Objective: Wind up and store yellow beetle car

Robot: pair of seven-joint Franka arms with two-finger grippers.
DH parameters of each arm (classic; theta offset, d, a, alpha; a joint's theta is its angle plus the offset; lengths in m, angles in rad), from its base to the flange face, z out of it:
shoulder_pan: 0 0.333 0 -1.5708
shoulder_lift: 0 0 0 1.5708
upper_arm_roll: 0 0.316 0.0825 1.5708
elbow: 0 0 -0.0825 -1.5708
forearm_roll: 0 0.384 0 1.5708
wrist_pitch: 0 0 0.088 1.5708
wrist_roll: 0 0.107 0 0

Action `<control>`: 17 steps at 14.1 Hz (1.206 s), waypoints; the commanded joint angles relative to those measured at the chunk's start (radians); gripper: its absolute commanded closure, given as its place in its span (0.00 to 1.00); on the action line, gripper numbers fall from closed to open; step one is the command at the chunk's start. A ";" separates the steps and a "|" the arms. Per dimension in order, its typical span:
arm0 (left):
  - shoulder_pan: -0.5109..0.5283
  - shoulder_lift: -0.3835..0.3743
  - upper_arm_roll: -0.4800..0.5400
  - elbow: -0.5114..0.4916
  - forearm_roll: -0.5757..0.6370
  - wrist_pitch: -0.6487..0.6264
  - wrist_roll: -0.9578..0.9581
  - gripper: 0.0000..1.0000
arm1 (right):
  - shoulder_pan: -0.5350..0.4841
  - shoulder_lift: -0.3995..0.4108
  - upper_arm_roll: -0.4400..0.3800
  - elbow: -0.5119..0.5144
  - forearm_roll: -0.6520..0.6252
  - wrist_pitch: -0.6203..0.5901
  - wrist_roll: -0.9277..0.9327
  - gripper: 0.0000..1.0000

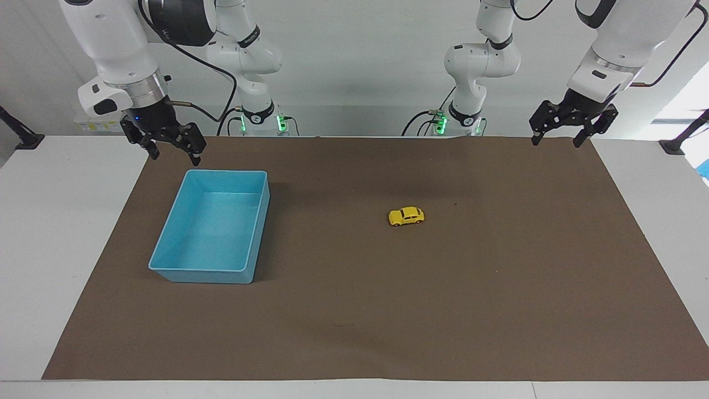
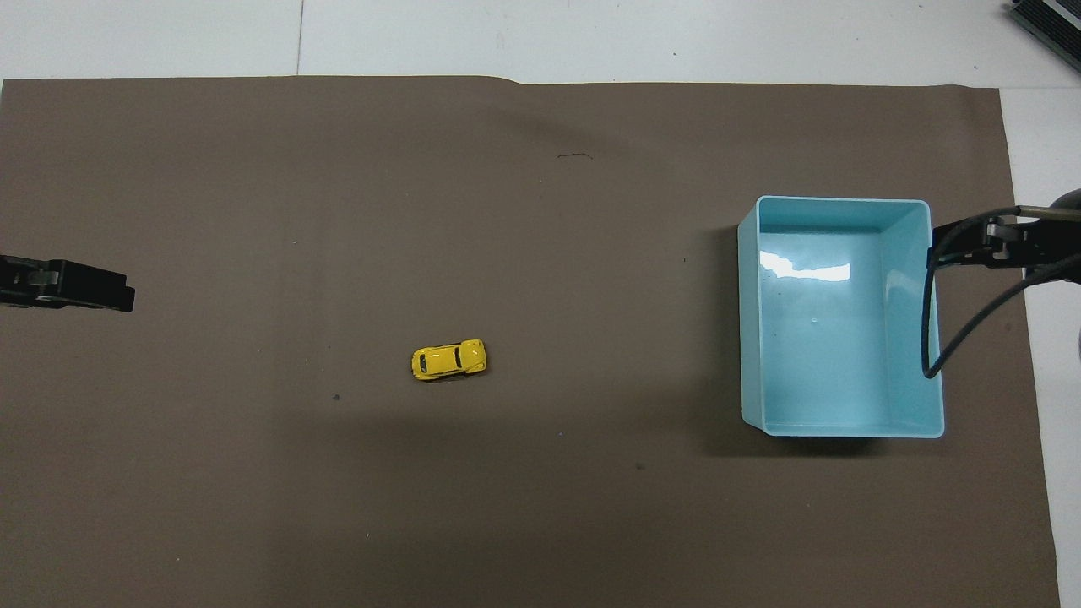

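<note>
The yellow beetle car (image 1: 406,216) (image 2: 448,361) stands on its wheels on the brown mat, near the middle and somewhat toward the left arm's end. An empty light blue bin (image 1: 213,227) (image 2: 840,317) sits on the mat toward the right arm's end. My left gripper (image 1: 555,139) (image 2: 127,297) hangs open in the air over the middle of the mat's left side, well away from the car. Over the mat's edge, beside the bin's right side, my right gripper (image 1: 174,155) (image 2: 936,247) is raised and open. Neither holds anything.
The brown mat (image 1: 443,310) covers most of the white table (image 1: 55,221). A black cable (image 2: 937,338) from the right arm hangs above the bin's outer wall. A dark object (image 2: 1047,21) lies at the table's corner.
</note>
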 commanded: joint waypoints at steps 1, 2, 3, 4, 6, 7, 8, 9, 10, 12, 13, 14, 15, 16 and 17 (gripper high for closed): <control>-0.005 -0.015 0.005 -0.033 -0.010 0.027 -0.008 0.00 | -0.005 -0.023 0.003 -0.027 0.004 0.020 -0.021 0.00; -0.008 -0.012 0.005 -0.033 -0.010 0.027 -0.043 0.00 | -0.005 -0.023 0.003 -0.027 0.004 0.020 -0.021 0.00; -0.013 -0.009 0.005 -0.033 -0.010 0.027 -0.086 0.00 | -0.005 -0.023 0.003 -0.027 0.004 0.020 -0.021 0.00; -0.018 -0.006 0.005 -0.042 -0.010 0.030 -0.131 0.00 | -0.005 -0.023 0.003 -0.027 0.004 0.020 -0.021 0.00; -0.022 0.002 0.002 -0.063 -0.010 0.037 -0.223 0.00 | -0.005 -0.023 0.003 -0.027 0.004 0.020 -0.021 0.00; -0.022 0.005 0.001 -0.066 -0.010 0.037 -0.270 0.00 | -0.005 -0.023 0.003 -0.027 0.004 0.020 -0.021 0.00; -0.022 0.006 -0.004 -0.073 -0.010 0.042 -0.319 0.00 | -0.005 -0.023 0.003 -0.027 0.004 0.020 -0.021 0.00; -0.022 0.006 -0.004 -0.085 -0.010 0.048 -0.371 0.00 | -0.005 -0.023 0.003 -0.027 0.004 0.020 -0.021 0.00; -0.024 0.005 -0.007 -0.102 -0.010 0.054 -0.428 0.00 | -0.005 -0.023 0.003 -0.027 0.004 0.020 -0.021 0.00; -0.054 0.003 -0.007 -0.129 -0.011 0.071 -0.569 0.00 | -0.005 -0.023 0.003 -0.027 0.004 0.020 -0.021 0.00; -0.058 0.003 -0.007 -0.145 -0.011 0.085 -0.650 0.00 | -0.005 -0.023 0.003 -0.027 0.004 0.020 -0.021 0.00; -0.061 0.002 -0.008 -0.160 -0.013 0.102 -0.742 0.00 | -0.005 -0.023 0.003 -0.027 0.004 0.020 -0.021 0.00; -0.083 0.000 -0.008 -0.177 -0.013 0.119 -0.848 0.00 | -0.005 -0.023 0.003 -0.027 0.004 0.020 -0.021 0.00; -0.097 0.000 -0.008 -0.191 -0.013 0.135 -0.946 0.00 | -0.005 -0.023 0.003 -0.027 0.004 0.020 -0.021 0.00; -0.102 0.000 -0.008 -0.207 -0.013 0.158 -1.046 0.00 | -0.005 -0.023 0.003 -0.027 0.004 0.020 -0.021 0.00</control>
